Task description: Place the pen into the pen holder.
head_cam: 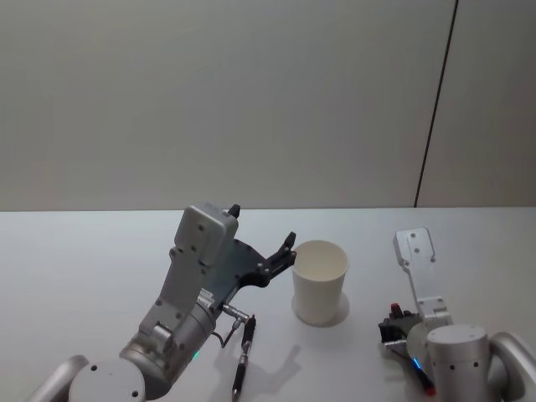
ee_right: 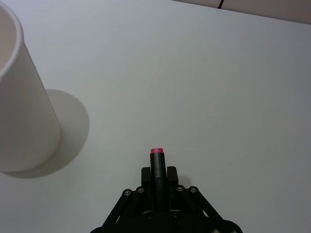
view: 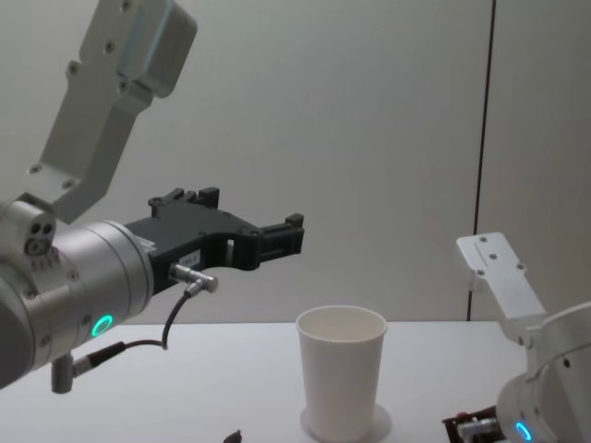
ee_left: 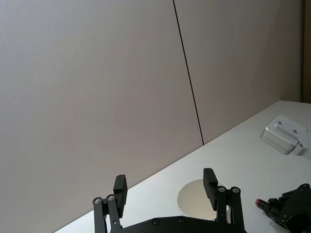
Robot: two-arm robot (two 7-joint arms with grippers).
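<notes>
The right gripper [ee_right: 158, 174] clamps the pen [ee_right: 156, 156] lengthwise, pink end forward, low over the white bench [ee_right: 204, 73], right of the cup [head_cam: 319, 285]. The left gripper [ee_left: 165, 179] hangs wide open before a grey wall [head_cam: 251, 100].

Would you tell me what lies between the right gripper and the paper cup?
Only bare table, as the right wrist view shows, separates the right gripper from the paper cup.

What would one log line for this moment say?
left gripper open, raised near pen holder | right gripper shut on pink-tipped pen | black pen lying on table
</notes>
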